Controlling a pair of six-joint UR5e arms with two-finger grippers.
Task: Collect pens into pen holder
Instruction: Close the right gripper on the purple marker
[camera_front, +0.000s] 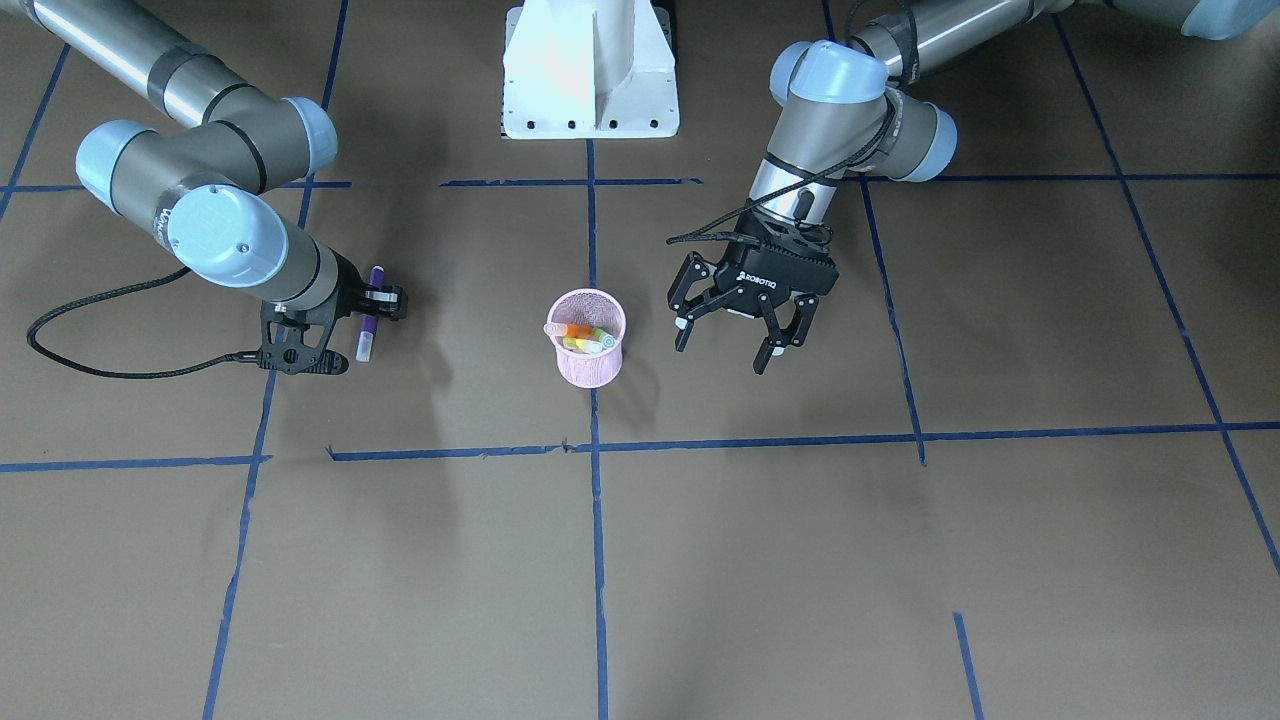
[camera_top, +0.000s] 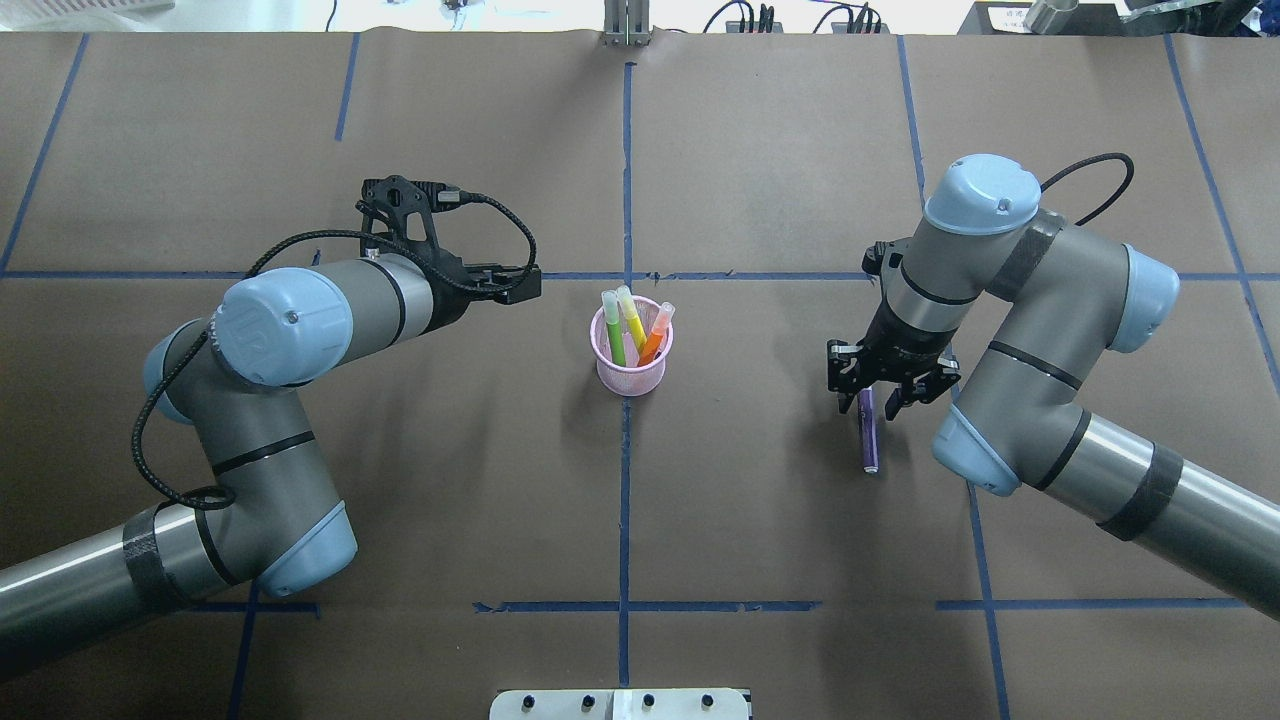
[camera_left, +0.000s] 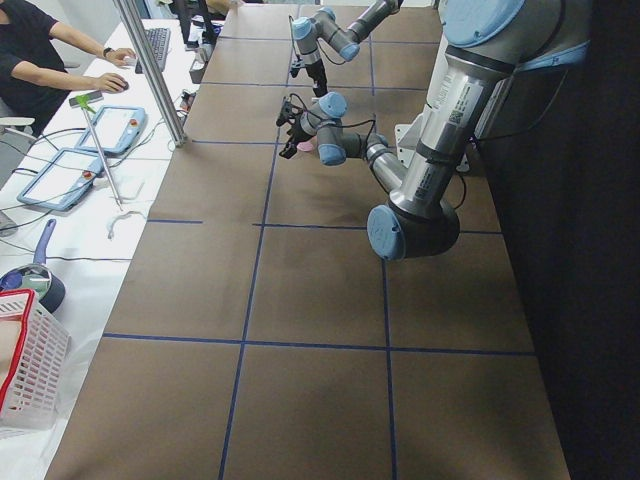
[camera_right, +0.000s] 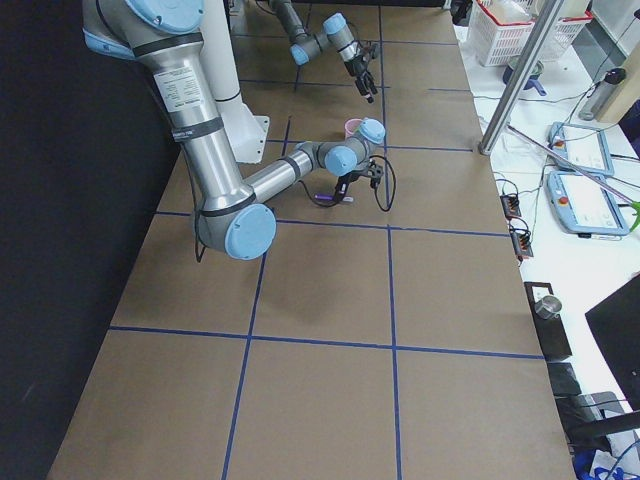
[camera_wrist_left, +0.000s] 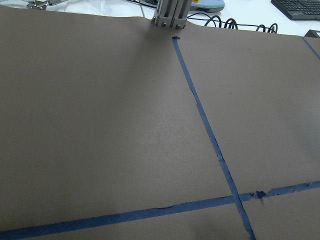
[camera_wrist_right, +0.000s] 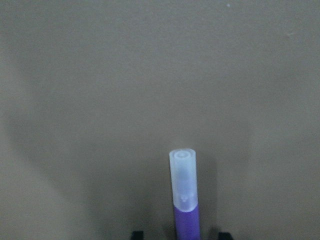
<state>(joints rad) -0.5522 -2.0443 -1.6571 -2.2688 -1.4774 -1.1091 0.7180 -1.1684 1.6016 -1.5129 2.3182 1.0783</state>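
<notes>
The pink mesh pen holder (camera_front: 585, 368) stands at the table's middle and also shows in the overhead view (camera_top: 630, 376). An orange pen (camera_top: 654, 338), a green pen (camera_top: 613, 338) and a yellow one stand in it. The purple pen (camera_front: 368, 325) lies on the table (camera_top: 868, 432), its whitish cap pointing away from my right wrist camera (camera_wrist_right: 184, 186). My right gripper (camera_top: 877, 398) is low over the pen's purple end, with its fingers apart on either side. My left gripper (camera_front: 722, 352) is open and empty, hovering beside the holder.
The white robot base (camera_front: 590, 70) stands at the table's back middle. Blue tape lines (camera_wrist_left: 210, 135) cross the brown surface. Operator desks with tablets (camera_left: 75, 160) and a person sit beyond the table's far edge.
</notes>
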